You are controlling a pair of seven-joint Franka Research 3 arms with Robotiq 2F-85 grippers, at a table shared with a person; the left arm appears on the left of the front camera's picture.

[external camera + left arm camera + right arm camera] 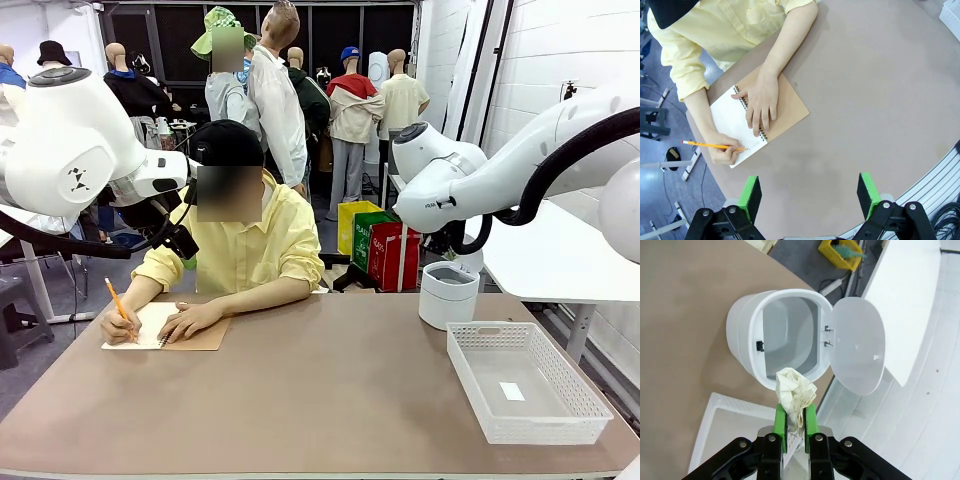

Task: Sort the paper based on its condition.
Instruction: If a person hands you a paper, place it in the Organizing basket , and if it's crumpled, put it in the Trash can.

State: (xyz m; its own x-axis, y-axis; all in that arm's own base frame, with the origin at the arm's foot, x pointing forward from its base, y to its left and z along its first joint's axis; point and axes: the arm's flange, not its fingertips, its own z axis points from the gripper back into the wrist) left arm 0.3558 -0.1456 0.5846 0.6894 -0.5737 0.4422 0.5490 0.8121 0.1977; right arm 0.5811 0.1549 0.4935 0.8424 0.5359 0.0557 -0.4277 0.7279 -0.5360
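A brown table [330,400] is shared by a person [250,240] in a yellow shirt, seated at the far side, and two white robot arms. The left arm [70,140] rises at the table's left end above the person's side. The right arm [480,175] bends over the right end.

On the right half of the table sits a white mesh basket [545,432], and just behind it a round white bin [447,295]. In the right wrist view the bin [742,335] stands with its hinged lid [857,352] swung open beside it.

The person leans over a spiral-bound notebook [790,107] with a brown cover. One hand [760,102] lies flat across its binding, and the other hand [722,152] holds a yellow pencil [712,146] to the white page.

The right gripper [796,412] has its green pads clamped on a crumpled ball of paper [795,390]. The paper hangs in the air at the near rim of the open bin, apparently just over its mouth, though the angle leaves that unsure.

The left gripper [809,182] hovers above bare tabletop near the notebook, its fingers spread wide apart with nothing between them.

A small white tag [512,391] lies on the basket's floor.
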